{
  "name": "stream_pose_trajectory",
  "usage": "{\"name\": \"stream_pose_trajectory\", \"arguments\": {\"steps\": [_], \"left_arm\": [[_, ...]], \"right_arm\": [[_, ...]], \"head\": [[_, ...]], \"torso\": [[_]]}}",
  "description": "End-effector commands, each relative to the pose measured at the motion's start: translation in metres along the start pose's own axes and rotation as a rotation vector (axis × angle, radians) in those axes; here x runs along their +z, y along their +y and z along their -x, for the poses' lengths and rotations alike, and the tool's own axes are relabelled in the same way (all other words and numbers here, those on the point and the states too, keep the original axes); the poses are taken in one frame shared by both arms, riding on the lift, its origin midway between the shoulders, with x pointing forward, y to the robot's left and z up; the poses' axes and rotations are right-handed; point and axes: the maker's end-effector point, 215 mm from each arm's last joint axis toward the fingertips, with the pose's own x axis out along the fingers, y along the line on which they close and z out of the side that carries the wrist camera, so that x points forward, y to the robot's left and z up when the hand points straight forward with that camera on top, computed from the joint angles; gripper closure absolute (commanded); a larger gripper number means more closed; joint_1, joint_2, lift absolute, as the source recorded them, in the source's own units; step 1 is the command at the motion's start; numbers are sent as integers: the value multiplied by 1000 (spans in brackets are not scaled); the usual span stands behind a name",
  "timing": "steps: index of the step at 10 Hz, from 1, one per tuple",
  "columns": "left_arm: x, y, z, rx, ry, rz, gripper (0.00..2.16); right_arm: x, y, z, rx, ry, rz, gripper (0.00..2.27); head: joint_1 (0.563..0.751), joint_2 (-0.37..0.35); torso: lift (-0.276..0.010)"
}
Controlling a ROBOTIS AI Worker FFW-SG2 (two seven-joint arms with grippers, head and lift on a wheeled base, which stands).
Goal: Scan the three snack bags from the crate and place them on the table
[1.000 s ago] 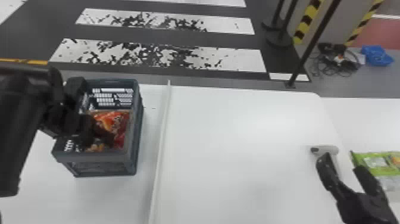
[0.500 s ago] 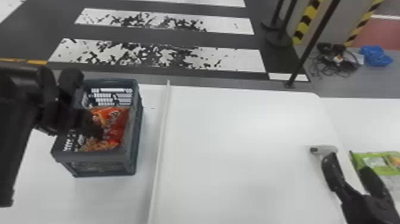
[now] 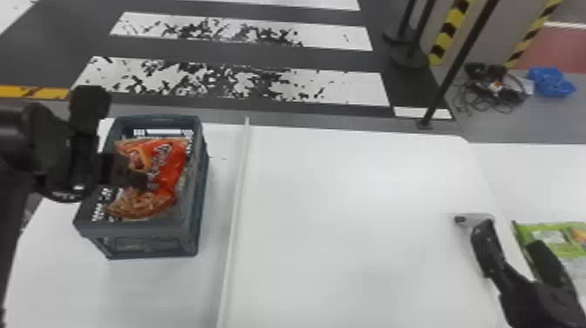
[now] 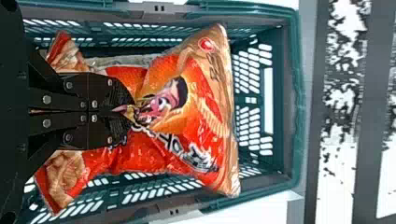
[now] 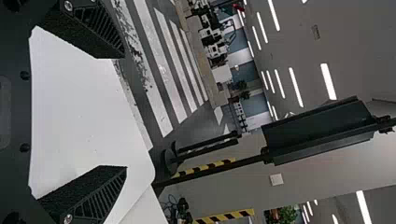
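Left gripper (image 4: 125, 110): fingers narrow, clamped on the middle of the red-orange snack bag (image 4: 196, 112). Bag sits in the crate's mouth (image 4: 296, 100), around rim height in the head view; can't tell if its underside is fully free of what's below. A pale packet (image 4: 126, 60) shows under it in the crate; can't tell if that's another snack bag. Right gripper (image 3: 510, 235): fingers wide, nothing between them, at the right side of the table (image 3: 349, 196). What looks like the scanner (image 3: 473, 219) lies just beside its finger, not gripped as far as I can see. Farther right, a green bag (image 3: 553, 229) lies flat on a white side surface (image 3: 545, 174). Progress, my read: green one is probably done, though nothing confirms a scan. Red-orange one is picked but not placed. Left to do: raise it clear, carry it over, get the scanner in hand, scan, set down. Bag count is unclear, so I can't say whether a third is pending in the crate.
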Motion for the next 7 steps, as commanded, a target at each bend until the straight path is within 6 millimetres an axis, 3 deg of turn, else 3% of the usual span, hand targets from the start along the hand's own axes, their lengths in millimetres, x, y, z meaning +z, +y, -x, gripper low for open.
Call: {"name": "stream_pose_trajectory", "arguments": {"steps": [1,4,7], "left_arm": [[10,-6,10,-4,-33,-17,2013],[20,-8,23,34,-83,-49,2013],[42,-21,67,36,-221,-94,2010]], "right_arm": [[1,1,-2,1,-4,-1,76],[-1,-1,-3,-6,0,-1,76],[-1,0,-5,-5,4,3,76]], "head": [[695,-73],[695,-81],[695,-90]], "torso": [[-36],[-36],[-36]]}}
